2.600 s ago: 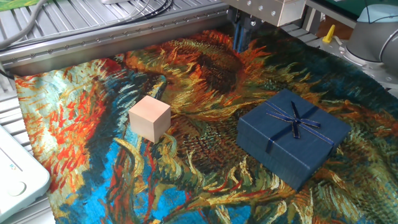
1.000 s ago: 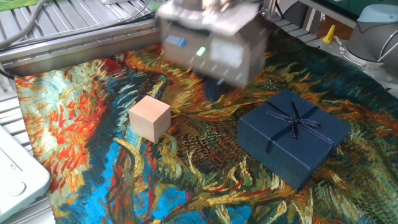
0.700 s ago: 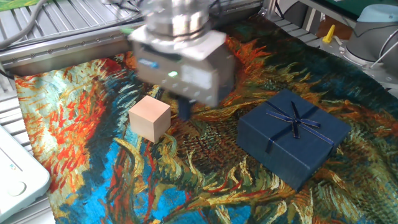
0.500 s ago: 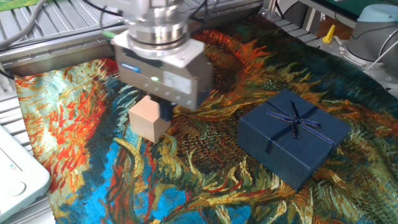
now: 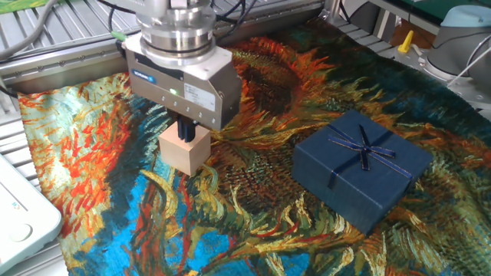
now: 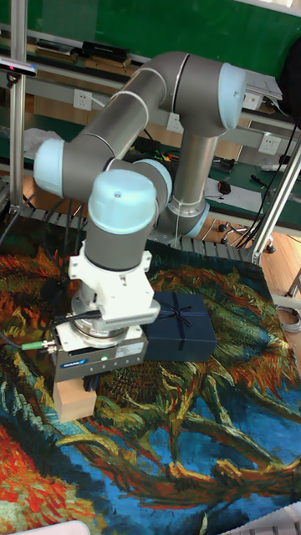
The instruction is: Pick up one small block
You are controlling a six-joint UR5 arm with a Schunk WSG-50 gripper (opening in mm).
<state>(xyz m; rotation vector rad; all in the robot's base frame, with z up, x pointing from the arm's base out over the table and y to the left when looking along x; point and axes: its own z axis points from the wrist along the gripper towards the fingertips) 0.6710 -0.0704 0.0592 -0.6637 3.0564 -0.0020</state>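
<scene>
Step in hand: approach/descent onto block. Gripper sits directly over block, body above and behind the block's top; the dark fingers show over the middle of the block's top. Jaw opening: cannot tell, since the gap is not clear in the fixed view and the tall view gives no clear look either. No visible grip on the block yet.

Block pos.: resting on the painted cloth over the table, left-centre, well apart from the blue box to its right. In the tall view the block shows below the gripper housing, at the left, flat on the cloth.

Next move, as judged: confirm fingers straddle two opposite faces, lower a little more if needed, close jaws squarely, then lift straight up. Smooth faces may slip if the grip is off-centre or skewed.

Change vs. earlier frames: 2.6 s ago the gripper was at the far edge of the table, only its lower part in view. It has since swept left and toward the block, ending overhead. Block and box have not shifted.
</scene>
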